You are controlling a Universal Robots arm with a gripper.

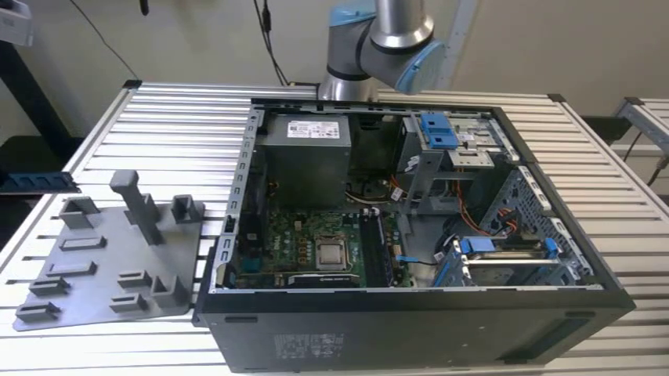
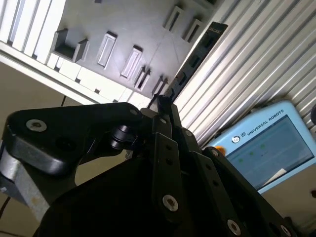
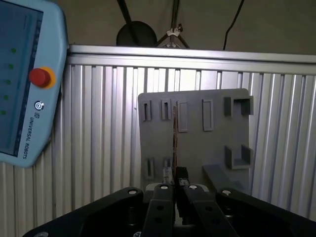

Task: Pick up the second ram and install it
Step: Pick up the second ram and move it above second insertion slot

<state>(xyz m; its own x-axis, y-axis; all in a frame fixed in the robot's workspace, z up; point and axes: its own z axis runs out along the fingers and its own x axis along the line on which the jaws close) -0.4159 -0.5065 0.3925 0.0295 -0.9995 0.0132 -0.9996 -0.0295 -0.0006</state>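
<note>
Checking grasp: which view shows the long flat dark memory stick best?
Second wrist view: the long flat dark memory stick shows its chip face, reaching out from the gripper. First wrist view has it edge-on, a thin strip.

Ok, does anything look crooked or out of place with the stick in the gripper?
Nothing stands out. In the first wrist view the second ram stands straight out of the gripper, clamped at one end, over the grey fixture plate. A teach pendant lies on the slatted table beside the plate.
</note>
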